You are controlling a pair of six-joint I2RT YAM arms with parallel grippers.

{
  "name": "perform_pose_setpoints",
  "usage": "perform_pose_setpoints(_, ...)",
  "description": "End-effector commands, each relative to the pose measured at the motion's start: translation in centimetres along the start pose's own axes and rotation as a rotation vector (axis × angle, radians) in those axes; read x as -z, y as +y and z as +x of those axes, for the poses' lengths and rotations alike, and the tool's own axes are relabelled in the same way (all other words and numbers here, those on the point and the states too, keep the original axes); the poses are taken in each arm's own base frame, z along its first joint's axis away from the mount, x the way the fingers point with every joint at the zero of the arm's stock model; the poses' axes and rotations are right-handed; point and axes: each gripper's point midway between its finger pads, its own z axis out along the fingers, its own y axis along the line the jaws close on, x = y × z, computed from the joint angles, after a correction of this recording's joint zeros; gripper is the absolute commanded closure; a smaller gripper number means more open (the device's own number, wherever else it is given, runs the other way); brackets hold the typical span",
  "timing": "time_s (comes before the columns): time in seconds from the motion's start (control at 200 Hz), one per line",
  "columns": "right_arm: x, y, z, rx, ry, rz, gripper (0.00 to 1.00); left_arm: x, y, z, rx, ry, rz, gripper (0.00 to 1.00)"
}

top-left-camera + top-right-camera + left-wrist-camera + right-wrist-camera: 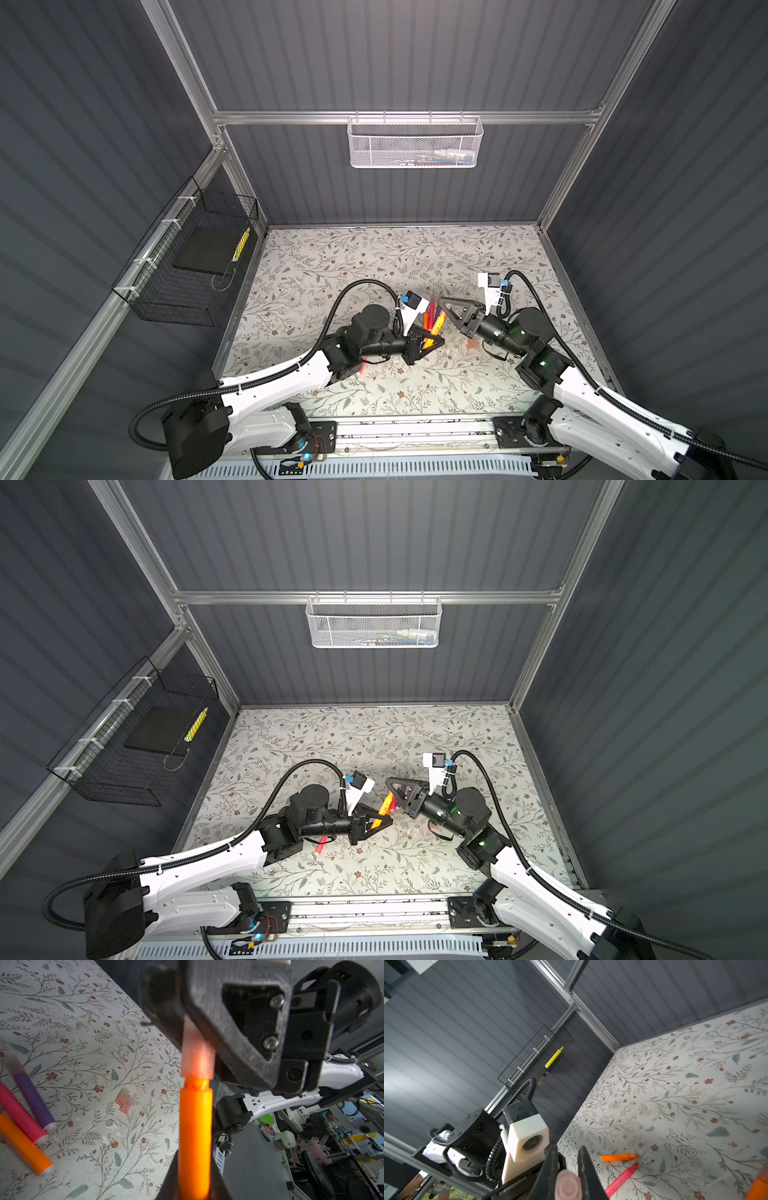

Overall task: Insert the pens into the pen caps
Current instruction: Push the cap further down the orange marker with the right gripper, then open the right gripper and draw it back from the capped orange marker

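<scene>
My left gripper (195, 1159) is shut on an orange pen (195, 1136), which stands out from between its jaws. A translucent pinkish pen cap (197, 1057) sits over that pen's tip, with a short strip of orange neck showing below its rim. My right gripper (568, 1151) is shut on this cap (568, 1185). In both top views the two grippers (432, 338) (442, 303) meet at mid-table over the held pen (384, 808). Purple (33, 1097), pink (18, 1113) and orange (25, 1147) pens lie side by side on the table. A loose cap (124, 1101) lies near them.
Another orange pen (618, 1157) and a pink pen (622, 1179) lie on the floral table (374, 257). A red pen (322, 848) lies under my left arm. A white mesh basket (415, 143) hangs on the back wall, a black wire basket (195, 257) on the left wall.
</scene>
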Motion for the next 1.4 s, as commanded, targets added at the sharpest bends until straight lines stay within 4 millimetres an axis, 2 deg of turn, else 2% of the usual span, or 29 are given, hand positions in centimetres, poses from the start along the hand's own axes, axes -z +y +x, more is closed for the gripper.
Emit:
perform_pose_setpoints(0.0,0.6,3.1,2.3,0.078,0.085,-0.204,1.00,0.6,-2.3,-3.6,-0.041,-0.092,0.069,1.00)
perform_pose_setpoints(0.315,1.7,4.7,3.3,0.157,0.053,-0.374,1.00,1.4,-3.2,-4.2,-0.070,-0.126,0.097,1.00)
perform_pose_setpoints(0.53,1.2,6.6,2.7,0.074,0.046,-0.518,1.00,1.6,-2.8,-5.5,-0.093,-0.190,0.065,1.00)
perform_pose_setpoints(0.585,1.3,6.8,2.9,0.064,0.055,-0.545,1.00,1.7,-2.5,-6.4,-0.088,-0.219,0.030,1.00)
perform_pose_setpoints(0.63,0.5,6.0,3.7,0.056,0.085,-0.525,1.00,2.0,-2.0,-7.5,-0.084,-0.260,-0.012,1.00)
perform_pose_setpoints(0.74,0.1,5.3,5.2,0.084,0.113,-0.516,1.00,2.3,-2.5,-9.8,-0.099,-0.313,-0.021,1.00)
perform_pose_setpoints(0.89,0.5,5.6,5.8,0.126,0.136,-0.539,1.00,2.8,-2.3,-12.9,-0.053,-0.349,0.052,1.00)
perform_pose_setpoints(1.02,0.7,5.7,6.1,0.148,0.152,-0.545,1.00,3.3,-2.9,-15.0,-0.088,-0.388,0.064,1.00)
perform_pose_setpoints(1.256,0.9,6.9,8.3,0.183,0.209,-0.607,1.00,6.0,-4.1,-18.6,-0.105,-0.483,0.115,1.00)
perform_pose_setpoints(1.391,1.1,7.0,8.8,0.181,0.195,-0.594,1.00,7.2,-3.5,-20.2,-0.136,-0.542,0.020,1.00)
